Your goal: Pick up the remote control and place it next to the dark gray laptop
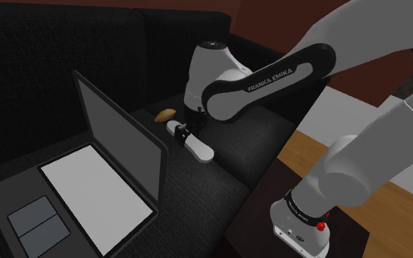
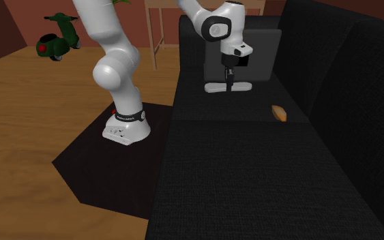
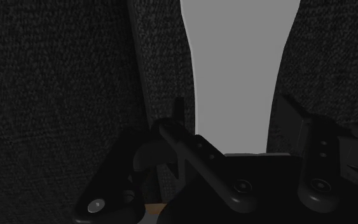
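The white arm (image 1: 271, 80) goes up from its round foot (image 1: 300, 220). It bends at the elbow and reaches far out and down low. The black gripper (image 3: 234, 111) points down. Its two fingers (image 3: 179, 121) stand apart, not closed together.

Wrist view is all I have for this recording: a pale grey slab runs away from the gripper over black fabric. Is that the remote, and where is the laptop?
Observer: Yes, that is the remote. The open dark grey laptop stands beside it, on the shoulder view's left.
Operator: What is the black fabric?
Observer: A black sofa seat; the remote and the laptop both rest on it.
Operator: Is anything else close by?
Observer: A small brown object lies on the seat beyond the remote, towards the backrest.
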`<state>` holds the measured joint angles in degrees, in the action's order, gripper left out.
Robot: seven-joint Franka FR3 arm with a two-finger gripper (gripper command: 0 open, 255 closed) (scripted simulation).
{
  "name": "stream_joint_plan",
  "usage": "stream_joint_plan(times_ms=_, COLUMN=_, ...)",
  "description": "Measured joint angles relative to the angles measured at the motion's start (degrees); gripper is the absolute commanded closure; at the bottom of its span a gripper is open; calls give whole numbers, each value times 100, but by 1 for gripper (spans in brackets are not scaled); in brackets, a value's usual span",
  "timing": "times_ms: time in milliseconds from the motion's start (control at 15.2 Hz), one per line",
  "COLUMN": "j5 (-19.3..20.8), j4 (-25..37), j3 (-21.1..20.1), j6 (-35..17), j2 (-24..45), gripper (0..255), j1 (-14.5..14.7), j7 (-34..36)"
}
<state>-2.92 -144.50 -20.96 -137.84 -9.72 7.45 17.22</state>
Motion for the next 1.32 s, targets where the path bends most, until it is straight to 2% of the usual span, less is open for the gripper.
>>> stream_joint_plan(times_ms=528, j5=291, j4=-187, j3=-67, j6=-715, j2=559, gripper=255, j1=-60, j7=237)
stream_joint_plan(times_ms=990, j5=346, j4=-217, j3=-71, j6=-829, j2=646, gripper=255, j1=-69, j7=277)
stream_joint_plan(times_ms=1056, j5=346, j4=-217, j3=-71, j6=-830, j2=646, gripper=0, j1=-69, j7=277)
stream_joint_plan(times_ms=1320, j5=346, j4=-216, j3=-71, j6=-832, j2=646, gripper=0, j1=-70, j7=278)
